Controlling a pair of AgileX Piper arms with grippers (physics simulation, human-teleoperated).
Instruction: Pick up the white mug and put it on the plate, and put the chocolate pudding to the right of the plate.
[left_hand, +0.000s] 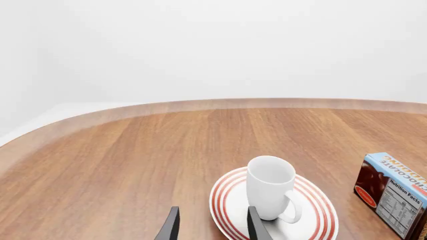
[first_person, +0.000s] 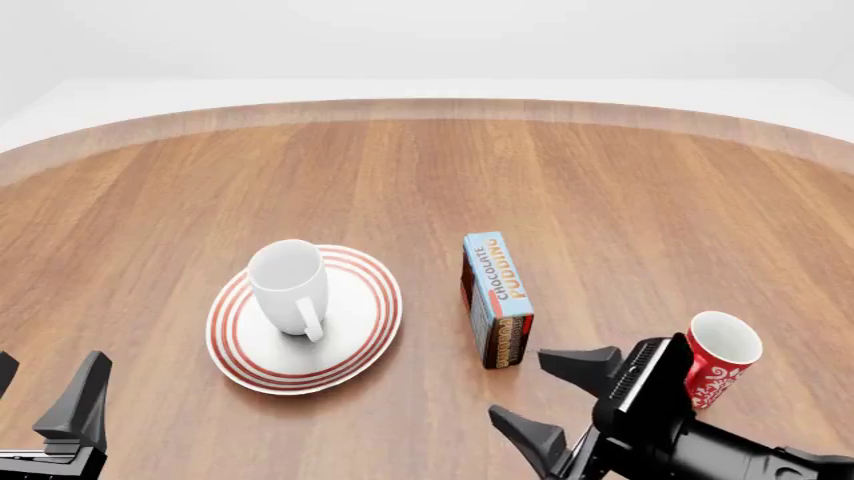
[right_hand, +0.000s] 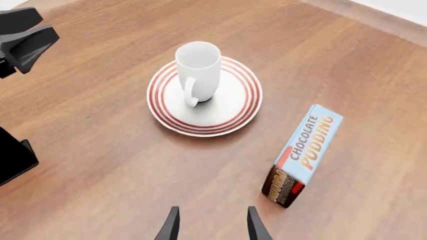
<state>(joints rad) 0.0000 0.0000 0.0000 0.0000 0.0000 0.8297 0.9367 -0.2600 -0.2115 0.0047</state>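
Both grippers, left (left_hand: 213, 227) and right (right_hand: 212, 225), are hanging open and empty; pudding box (first_person: 498, 298) right of plate (first_person: 240, 355) is looking light, rigid, grippable across narrow sides.

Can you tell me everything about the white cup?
The white mug is plain, shiny and looks ceramic, with no pattern. It has one loop handle, turned toward the arms' side of the table. It stands upright and looks empty, resting on the plate with red rings, a bit off its middle. Only the plate touches it; no pincer holds it.
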